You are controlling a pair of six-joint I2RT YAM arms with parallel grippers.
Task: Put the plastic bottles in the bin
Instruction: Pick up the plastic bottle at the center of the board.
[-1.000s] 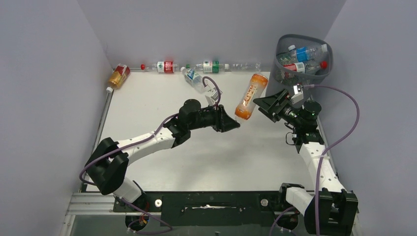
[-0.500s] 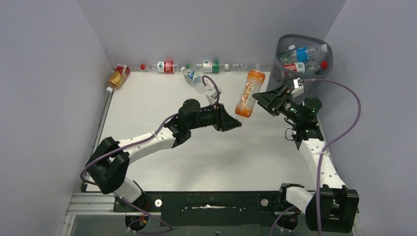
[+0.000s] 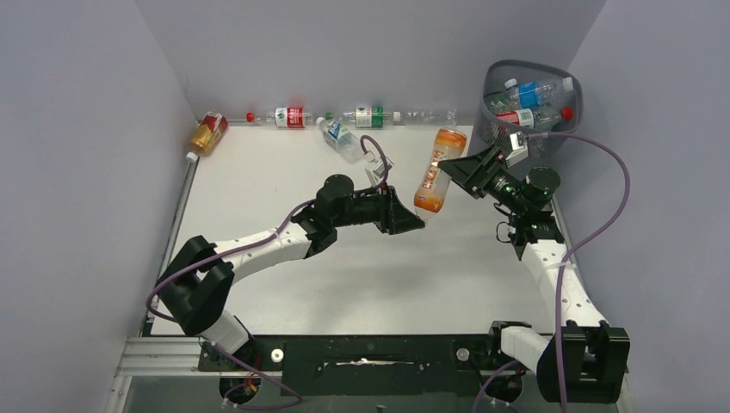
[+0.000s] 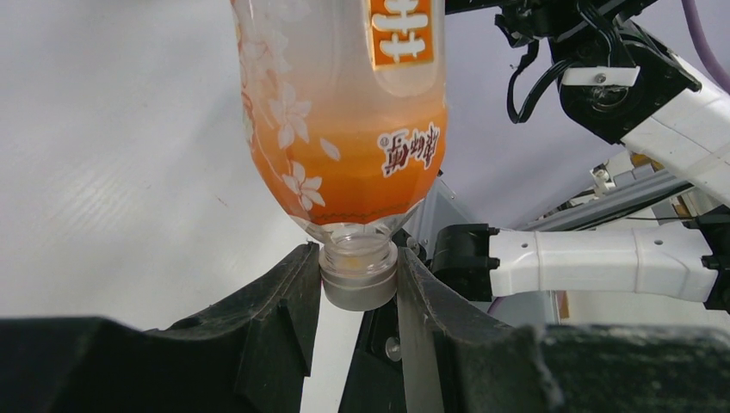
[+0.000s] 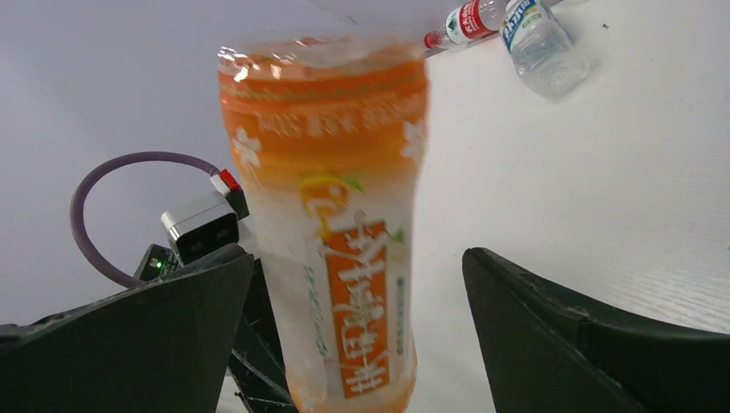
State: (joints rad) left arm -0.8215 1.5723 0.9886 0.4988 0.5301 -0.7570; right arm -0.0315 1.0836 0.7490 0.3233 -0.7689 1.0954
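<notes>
- White tabletop [image 3: 284, 172] boxed in by pale grey walls [image 3: 344, 52] sets the scene, with two arms meeting over its far right half.
- The left gripper [image 3: 417, 222] is clamped on the pale cap and neck of an orange bottle [image 3: 435, 168], holding it clear of the table, cap down and base up, tilted toward the back wall.
- The right gripper [image 3: 454, 172] has its fingers spread wide, straddling the bottle's upper body. A clear gap shows on one side; contact on the other cannot be judged.
- The bin [image 3: 487, 129] stands in the far right corner, just beyond the right gripper, with a blue-labelled bottle [image 3: 527, 93] and a red-labelled bottle [image 3: 521, 116] among those inside.
- Along the back wall lie an amber bottle [image 3: 207, 134], a red-banded bottle [image 3: 288, 116], a green-banded bottle [image 3: 368, 115] and a clear bottle [image 3: 430, 114].
</notes>
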